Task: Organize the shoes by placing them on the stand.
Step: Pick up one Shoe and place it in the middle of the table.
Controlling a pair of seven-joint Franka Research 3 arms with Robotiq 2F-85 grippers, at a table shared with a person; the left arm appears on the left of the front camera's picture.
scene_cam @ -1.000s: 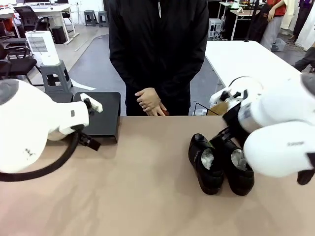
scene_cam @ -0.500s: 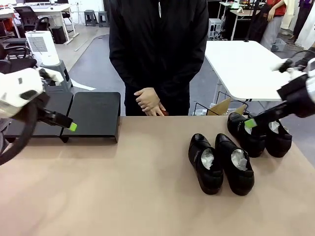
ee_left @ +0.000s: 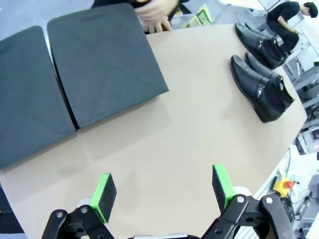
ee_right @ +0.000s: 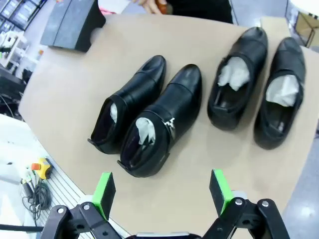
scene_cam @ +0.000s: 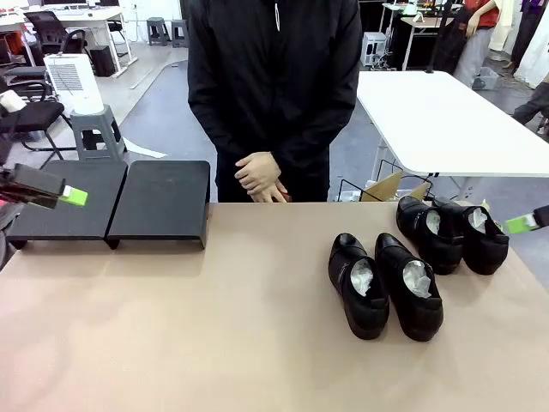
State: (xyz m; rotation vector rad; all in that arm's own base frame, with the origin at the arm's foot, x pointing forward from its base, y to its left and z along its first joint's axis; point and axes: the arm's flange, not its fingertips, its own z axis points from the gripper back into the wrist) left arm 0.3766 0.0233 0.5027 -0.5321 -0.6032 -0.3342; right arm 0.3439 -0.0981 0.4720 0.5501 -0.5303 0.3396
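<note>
A white appliance tops a grey stool; a white table stands far right.

Grey floor, white table, stool

Four black leather dress shoes gleam under the room light. Their uppers are glossy and smooth, one has a small silvery, metal-looking trim, and each is stuffed with crumpled white paper. The table beneath has a tan, matt, smooth top. The stand is matt black, its flat panels without shine — charcoal and finely grained from the left wrist. The person's jacket is black cloth with a dull sheen. The left gripper and right gripper carry matt bright-green pads on black fingers with shiny pins. Behind, a white table looks smooth.
</note>
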